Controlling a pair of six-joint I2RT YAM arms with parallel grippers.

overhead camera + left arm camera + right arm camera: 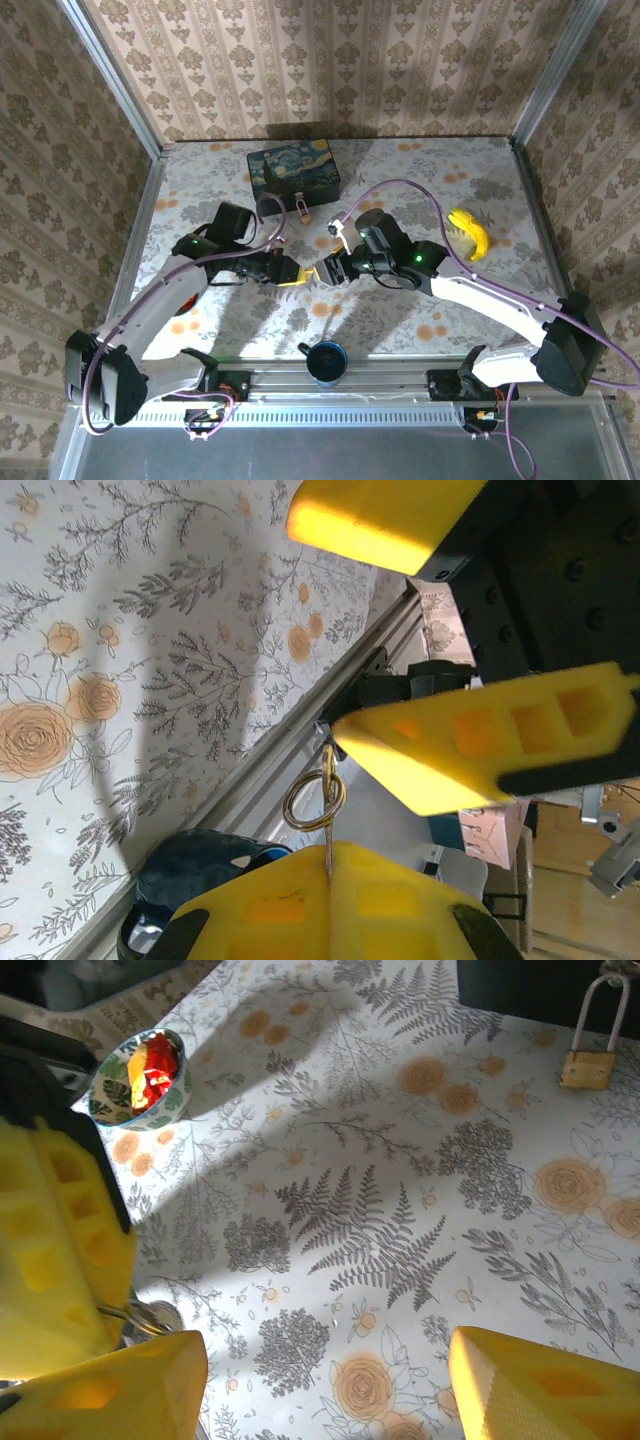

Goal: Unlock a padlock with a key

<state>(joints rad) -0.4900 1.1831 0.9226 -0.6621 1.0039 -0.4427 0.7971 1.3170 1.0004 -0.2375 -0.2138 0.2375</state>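
walls [350, 70]: damask wallpaper | table [420, 190]: floral cloth | light: seemingly sunlit

Padlock [588, 1068] lies on floral cloth [400, 1220], bowl [138, 1080] well apart.

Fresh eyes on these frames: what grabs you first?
The two grippers meeting mid-table: the left gripper is shut on the key, and the right gripper stands open right beside it. Behind them, the tiny brass padlock lies by the dark blue box, and a banana sits far right.
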